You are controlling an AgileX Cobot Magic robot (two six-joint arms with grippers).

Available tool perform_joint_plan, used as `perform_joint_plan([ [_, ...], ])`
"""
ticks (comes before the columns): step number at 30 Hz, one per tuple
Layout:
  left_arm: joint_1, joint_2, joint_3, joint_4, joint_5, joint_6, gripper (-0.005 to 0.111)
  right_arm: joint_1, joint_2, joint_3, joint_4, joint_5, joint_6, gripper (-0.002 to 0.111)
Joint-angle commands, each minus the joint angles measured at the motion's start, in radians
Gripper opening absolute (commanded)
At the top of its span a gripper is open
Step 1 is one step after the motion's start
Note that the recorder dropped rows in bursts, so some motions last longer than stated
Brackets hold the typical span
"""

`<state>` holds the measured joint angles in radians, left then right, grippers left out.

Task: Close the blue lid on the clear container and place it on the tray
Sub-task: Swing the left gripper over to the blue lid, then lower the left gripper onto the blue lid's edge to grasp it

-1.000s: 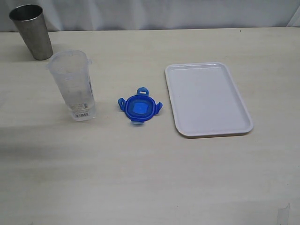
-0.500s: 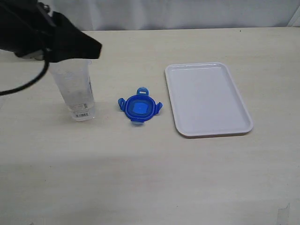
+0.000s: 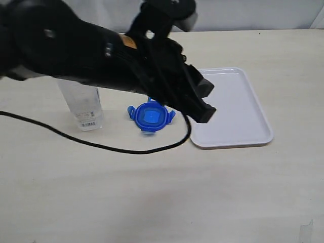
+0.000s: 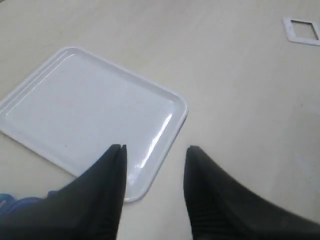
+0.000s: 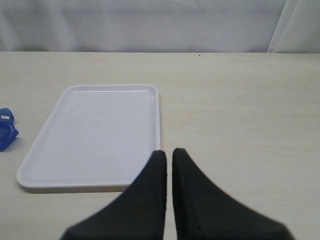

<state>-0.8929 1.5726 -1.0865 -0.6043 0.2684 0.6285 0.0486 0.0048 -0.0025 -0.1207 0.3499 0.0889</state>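
The blue lid (image 3: 150, 117) lies flat on the table, partly under my left arm. The clear container (image 3: 83, 110) stands upright to its left, its upper part hidden by that arm. The white tray (image 3: 238, 101) lies empty to the right. My left gripper (image 3: 207, 101) hovers open over the tray's left edge, holding nothing. In the left wrist view the left gripper (image 4: 156, 148) spans the corner of the tray (image 4: 85, 110), with a sliver of the lid (image 4: 10, 204) at the edge. My right gripper (image 5: 168, 151) is shut and empty, well away from the tray (image 5: 95, 130) and the lid (image 5: 6, 131).
A black cable (image 3: 101, 146) hangs from the left arm in front of the container and lid. A white square outline (image 4: 301, 30) marks the table beyond the tray. The right arm is out of the exterior view.
The left arm has swept in from the far left, across the container and lid, until its gripper is over the tray's left edge. Lid, container and tray have not moved.
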Motion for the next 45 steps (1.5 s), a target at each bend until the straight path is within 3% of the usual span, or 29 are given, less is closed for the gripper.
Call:
perform_joint_plan([
  [1,-0.026,0.157,-0.089,0.074,-0.038,-0.030,0.036,0.001,-0.005,0.002,0.003,-0.004,-0.006,0.004],
  [5,-0.028,0.283,-0.143,0.224,-0.040,-0.104,0.036,0.001,-0.005,0.002,0.003,-0.004,-0.006,0.004],
  [9,-0.028,0.332,-0.186,0.636,-0.020,-0.457,0.036,0.001,-0.005,0.002,0.003,-0.004,-0.006,0.004],
  [13,-0.034,0.332,-0.270,1.161,0.184,-0.910,0.036,0.001,-0.005,0.002,0.003,-0.004,-0.006,0.004],
  [16,-0.060,0.334,-0.316,1.376,0.372,-1.092,0.036,0.001,-0.005,0.002,0.003,-0.004,-0.006,0.004],
  [25,-0.112,0.417,-0.318,1.081,0.374,-1.021,0.036,0.001,-0.005,0.002,0.003,-0.004,-0.006,0.004],
  [35,-0.109,0.513,-0.318,1.270,0.257,-1.327,0.036,0.001,-0.005,0.002,0.003,-0.004,-0.006,0.004],
  [45,-0.088,0.564,-0.318,1.270,0.307,-1.386,0.036,0.001,-0.005,0.002,0.003,-0.004,-0.006,0.004],
])
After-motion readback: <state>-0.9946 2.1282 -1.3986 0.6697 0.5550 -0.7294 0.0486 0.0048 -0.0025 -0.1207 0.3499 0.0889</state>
